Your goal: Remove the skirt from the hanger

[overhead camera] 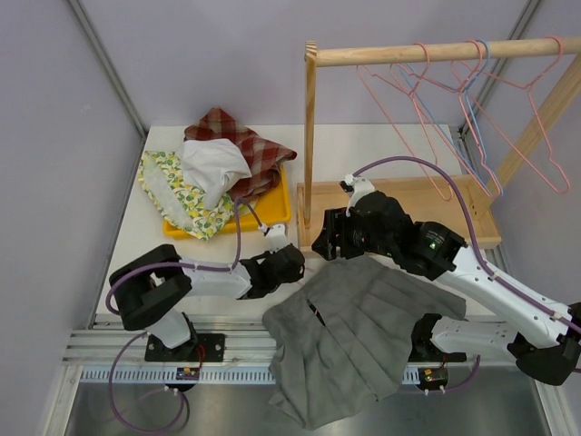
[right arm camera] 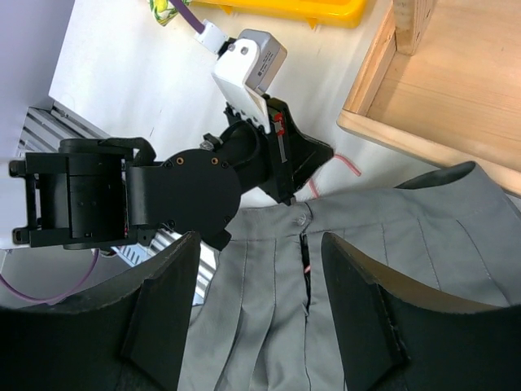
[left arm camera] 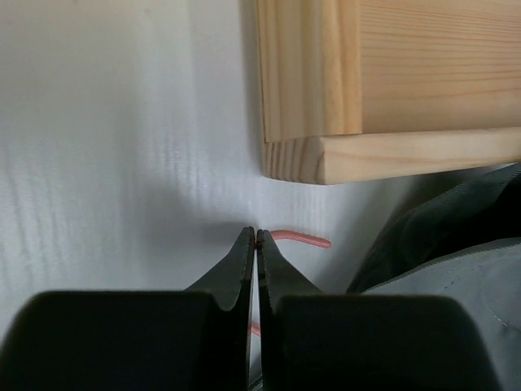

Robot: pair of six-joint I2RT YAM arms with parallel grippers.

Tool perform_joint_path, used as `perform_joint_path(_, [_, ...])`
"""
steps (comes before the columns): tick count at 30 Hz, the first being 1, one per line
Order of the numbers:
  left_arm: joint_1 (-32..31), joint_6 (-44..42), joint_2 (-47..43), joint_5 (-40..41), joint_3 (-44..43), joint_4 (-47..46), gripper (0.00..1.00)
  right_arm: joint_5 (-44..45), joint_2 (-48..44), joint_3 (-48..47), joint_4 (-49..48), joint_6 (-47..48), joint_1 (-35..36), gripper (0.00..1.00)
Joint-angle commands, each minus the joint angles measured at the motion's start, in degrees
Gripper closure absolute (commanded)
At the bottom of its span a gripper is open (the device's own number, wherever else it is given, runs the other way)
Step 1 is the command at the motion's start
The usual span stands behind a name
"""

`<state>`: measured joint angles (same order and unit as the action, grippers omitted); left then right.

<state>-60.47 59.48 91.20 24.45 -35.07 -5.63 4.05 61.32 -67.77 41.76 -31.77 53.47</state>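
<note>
The grey pleated skirt [overhead camera: 354, 336] lies flat at the near edge of the table and hangs over it. A pink wire hanger is inside it. Only the hanger's hook [left arm camera: 303, 239] sticks out at the buttoned waistband [right arm camera: 303, 218]. My left gripper [overhead camera: 296, 263] is shut on the hook [right arm camera: 346, 163], with its fingertips [left arm camera: 256, 238] low over the white table. My right gripper [overhead camera: 331, 238] is open and empty. Its jaws hover high above the table, without touching the skirt [right arm camera: 269, 326].
The wooden rack base [overhead camera: 408, 204] stands just behind the skirt, and its corner [left arm camera: 326, 155] is close to my left fingertips. Its post [overhead camera: 310, 136] holds a rail with several pink hangers [overhead camera: 436, 100]. A yellow tray [overhead camera: 272, 216] of folded clothes is at the back left.
</note>
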Motion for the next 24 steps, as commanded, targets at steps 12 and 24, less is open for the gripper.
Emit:
perform_joint_path(12, [-6.8,-1.7,-11.6,-1.5,-7.2,47.3,1.0,1.5,0.1,-2.4,-0.8,0.2,0.3,0.31])
perform_joint_path(24, [-18.0,8.3,-35.5,-6.2,-4.3,60.5,0.01,-2.6,5.3,1.7,-3.2,-3.4,0.4,0.2])
